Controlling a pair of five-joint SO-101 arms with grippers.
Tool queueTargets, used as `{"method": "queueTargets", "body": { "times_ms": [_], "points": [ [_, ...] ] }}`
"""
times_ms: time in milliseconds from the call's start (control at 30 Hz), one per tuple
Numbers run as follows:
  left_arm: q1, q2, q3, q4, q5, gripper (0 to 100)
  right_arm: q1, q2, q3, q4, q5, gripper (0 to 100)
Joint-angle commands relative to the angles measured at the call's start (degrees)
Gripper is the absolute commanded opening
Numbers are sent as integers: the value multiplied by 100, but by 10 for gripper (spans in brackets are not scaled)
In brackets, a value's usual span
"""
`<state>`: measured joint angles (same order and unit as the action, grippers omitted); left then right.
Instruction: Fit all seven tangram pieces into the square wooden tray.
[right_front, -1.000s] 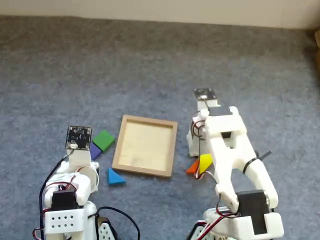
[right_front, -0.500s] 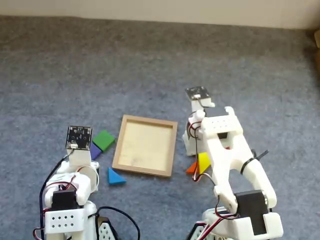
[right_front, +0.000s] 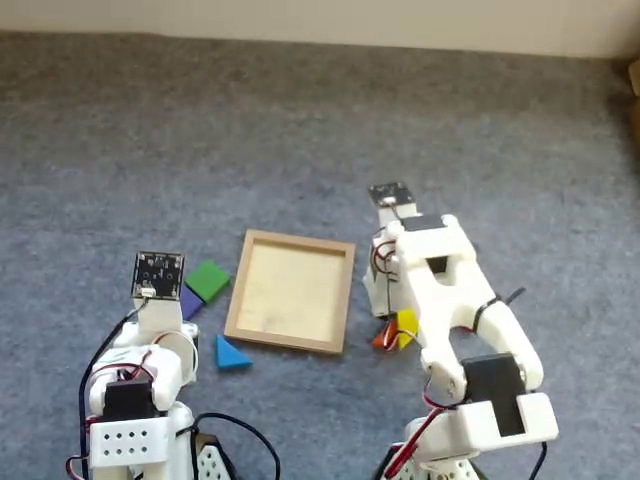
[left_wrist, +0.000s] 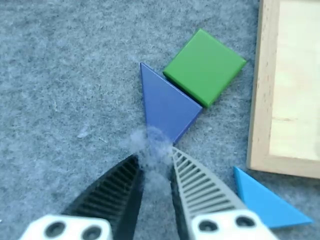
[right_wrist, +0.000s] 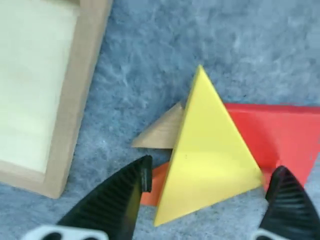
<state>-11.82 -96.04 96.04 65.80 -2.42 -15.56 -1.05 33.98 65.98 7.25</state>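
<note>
We've got the square wooden tray (right_front: 299, 240) lying flat, its pale floor in plain sight. Off its left side sits the green square (left_wrist: 205, 66), turned on the diagonal, one edge touching the dark blue triangle (left_wrist: 165, 107). The light blue triangle (right_front: 231, 353) lies flat just beside the tray's near left corner. Over on the right of the tray, the yellow triangle (right_wrist: 210, 155) lies on top of a small heap, overlapping a red piece (right_wrist: 280, 132), an orange piece (right_wrist: 154, 189) and a tan piece (right_wrist: 161, 135).
</note>
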Motion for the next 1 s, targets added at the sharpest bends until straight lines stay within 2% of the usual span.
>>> {"method": "queueTargets", "body": {
  "times_ms": [0, 433, 600, 867, 967],
  "points": [
    [57, -48, 154, -79, -18, 77, 242, -48, -110, -57, 35, 353],
    [57, -48, 154, -79, -18, 77, 233, -4, -66, -84, 53, 353],
    [57, -48, 154, -79, -18, 77, 40, -4, -66, -84, 53, 305],
    [57, -48, 154, -79, -18, 77, 57, -4, -66, -84, 53, 297],
    [57, -48, 154, -79, -18, 77, 66, -31, -66, -84, 53, 252]
  ]
}}
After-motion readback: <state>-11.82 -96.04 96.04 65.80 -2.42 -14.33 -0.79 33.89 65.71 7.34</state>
